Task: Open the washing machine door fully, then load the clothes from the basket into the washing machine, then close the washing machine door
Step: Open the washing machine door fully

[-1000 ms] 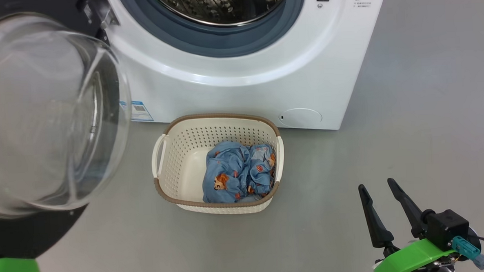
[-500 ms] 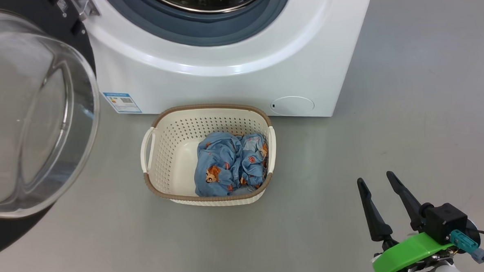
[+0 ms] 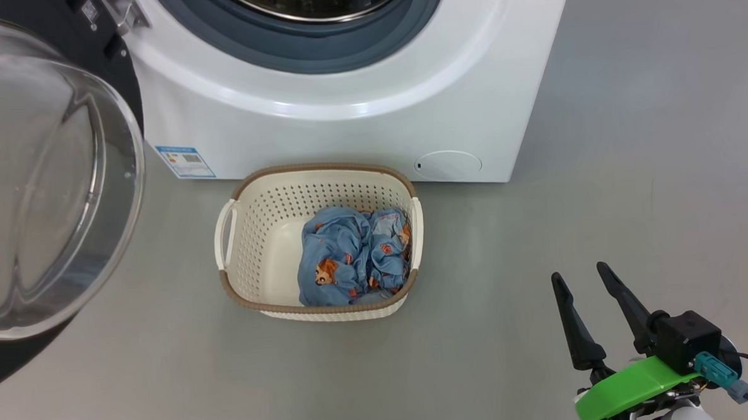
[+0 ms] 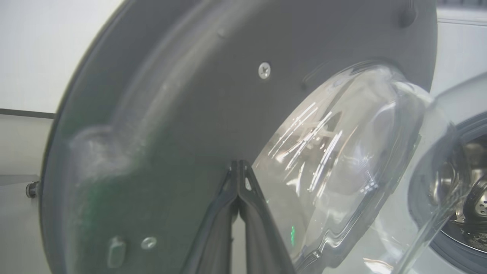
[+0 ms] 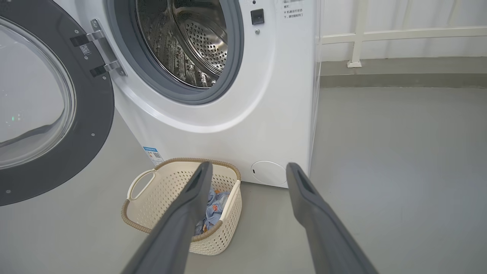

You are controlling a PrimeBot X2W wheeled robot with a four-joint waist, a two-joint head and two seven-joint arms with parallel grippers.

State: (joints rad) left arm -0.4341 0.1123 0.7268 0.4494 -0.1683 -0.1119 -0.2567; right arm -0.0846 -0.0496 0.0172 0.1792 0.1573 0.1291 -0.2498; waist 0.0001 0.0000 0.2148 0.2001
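Note:
The white washing machine (image 3: 357,116) stands open, its steel drum (image 5: 190,42) bare inside the grey-blue seal. The washing machine door (image 3: 38,187) is swung out to the left, its clear glass bowl bulging toward me. In front of the machine sits the cream basket (image 3: 265,240), holding crumpled blue clothes (image 3: 347,255) with orange prints. My left gripper (image 4: 239,164) is shut, with its tips close against the door's dark inner face (image 4: 182,99) beside the glass. At the lower right, my right gripper (image 3: 577,272) hangs open and empty, well right of the basket (image 5: 159,198).
A blue label sticker (image 3: 184,160) and a round lower flap (image 3: 448,164) mark the machine's front. Grey floor (image 3: 637,160) stretches to the right of the machine. A white railing (image 5: 357,38) and a low step run along the back wall.
The door has swung further left and wider open, uncovering the blue sticker. The head view has shifted a little. The right gripper has stayed open in the same place.

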